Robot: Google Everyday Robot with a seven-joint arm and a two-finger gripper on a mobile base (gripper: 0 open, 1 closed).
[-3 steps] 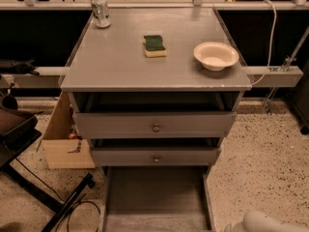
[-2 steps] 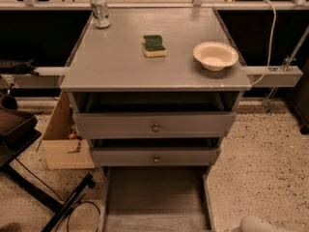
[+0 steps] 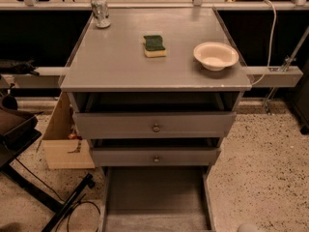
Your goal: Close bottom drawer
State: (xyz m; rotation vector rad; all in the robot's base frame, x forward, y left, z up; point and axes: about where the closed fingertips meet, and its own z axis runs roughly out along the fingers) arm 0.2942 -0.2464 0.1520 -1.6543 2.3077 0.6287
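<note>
The pincer point(image 3: 248, 227), a pale sliver at the bottom-right edge whose state I cannot tell, may push the pulled-out bottom drawer point(image 3: 155, 195) off-centre, jamming it askew.

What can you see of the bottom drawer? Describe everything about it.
The bottom drawer is a long, shallow grey tray, wooden-looking, with low side walls. It is pulled far out below the middle drawer; its visible floor holds nothing. Its front runs out of view. The tool, a pale sliver at the lower right, is beside it, not touching.
</note>
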